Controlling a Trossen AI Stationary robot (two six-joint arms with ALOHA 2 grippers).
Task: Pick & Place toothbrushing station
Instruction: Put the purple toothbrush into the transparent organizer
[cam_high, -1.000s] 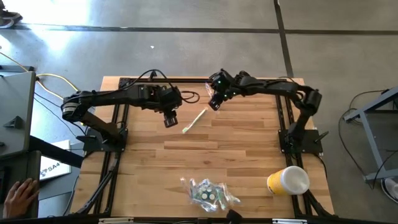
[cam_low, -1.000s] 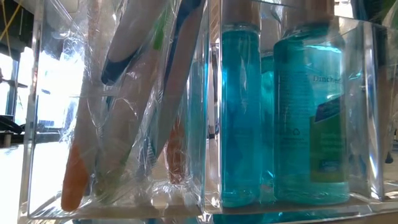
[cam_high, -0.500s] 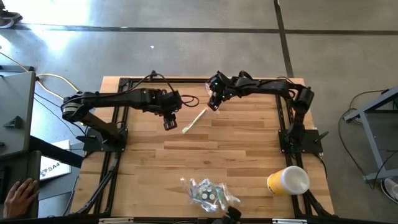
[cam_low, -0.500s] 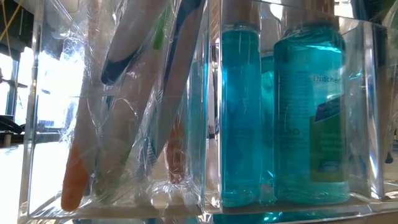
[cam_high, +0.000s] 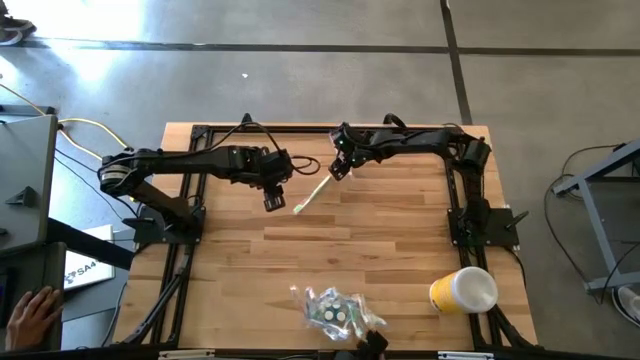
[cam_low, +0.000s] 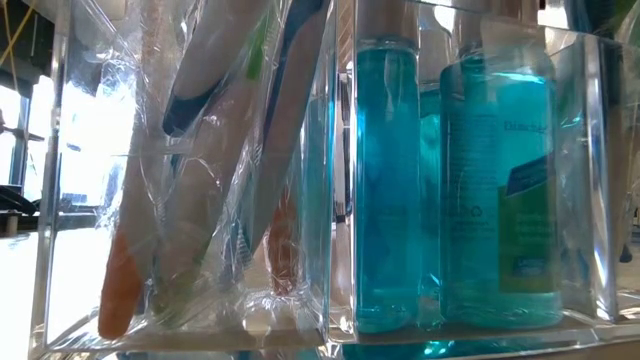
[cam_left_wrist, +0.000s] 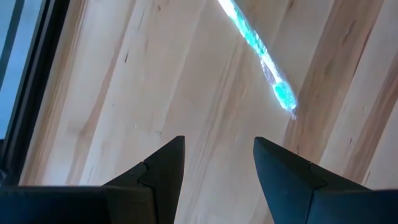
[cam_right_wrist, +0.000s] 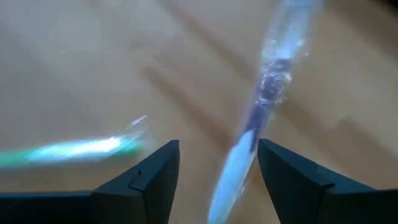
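A green toothbrush in a clear wrapper (cam_high: 312, 193) lies flat on the wooden table (cam_high: 390, 240); it also shows in the left wrist view (cam_left_wrist: 258, 46) and the right wrist view (cam_right_wrist: 68, 151). A second wrapped toothbrush, blue and white (cam_right_wrist: 267, 93), lies on the table under my right gripper (cam_high: 339, 171). The right gripper (cam_right_wrist: 217, 144) is open, pointing down, with a finger on either side of that brush's near end, apart from it as far as shows. My left gripper (cam_high: 272, 203) hangs open (cam_left_wrist: 217, 140) over bare wood, just left of the green brush's near end.
A clear organiser (cam_high: 335, 310) stands at the table's near edge, holding wrapped toothbrushes (cam_low: 200, 150) and blue mouthwash bottles (cam_low: 500, 180). A yellow cup (cam_high: 462, 290) lies at the near right. A dark cable (cam_high: 305, 158) lies between the grippers. A person's hand (cam_high: 25, 315) shows off the table's left.
My right gripper has sunk toward the table, rolling slightly. My left gripper has sunk a little. The green toothbrush has stayed where it was.
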